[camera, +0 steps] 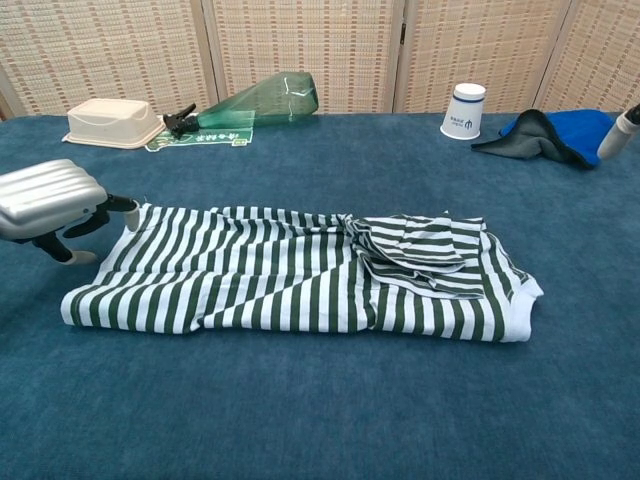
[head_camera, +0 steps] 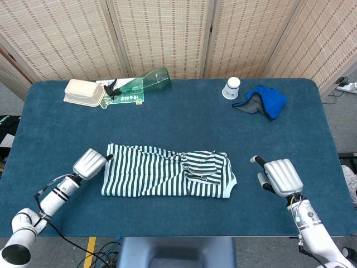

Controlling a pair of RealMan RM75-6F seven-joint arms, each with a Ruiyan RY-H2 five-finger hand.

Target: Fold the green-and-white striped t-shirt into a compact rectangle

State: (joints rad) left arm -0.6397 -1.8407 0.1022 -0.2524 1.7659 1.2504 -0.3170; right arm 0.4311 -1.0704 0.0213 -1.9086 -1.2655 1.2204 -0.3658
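Head cam sits high up, looking almost straight down on the whole blue table [head_camera: 178, 111] and both arms. Chest cam is low and closer, facing across the table [camera: 320, 420] toward the woven screens [camera: 300, 50]. Both catch the striped shirt [head_camera: 167, 171] plus the far-edge clutter.

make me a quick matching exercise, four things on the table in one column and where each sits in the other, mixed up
Things:
1. t-shirt
2. paper cup
3. blue cloth
4. beige box

Places:
A. far left corner
B. far edge, just left of the blue cloth
C. middle of the table, between the two robot hands
D. far right, beside the cup

Pairs: 1-C, 2-B, 3-D, 4-A
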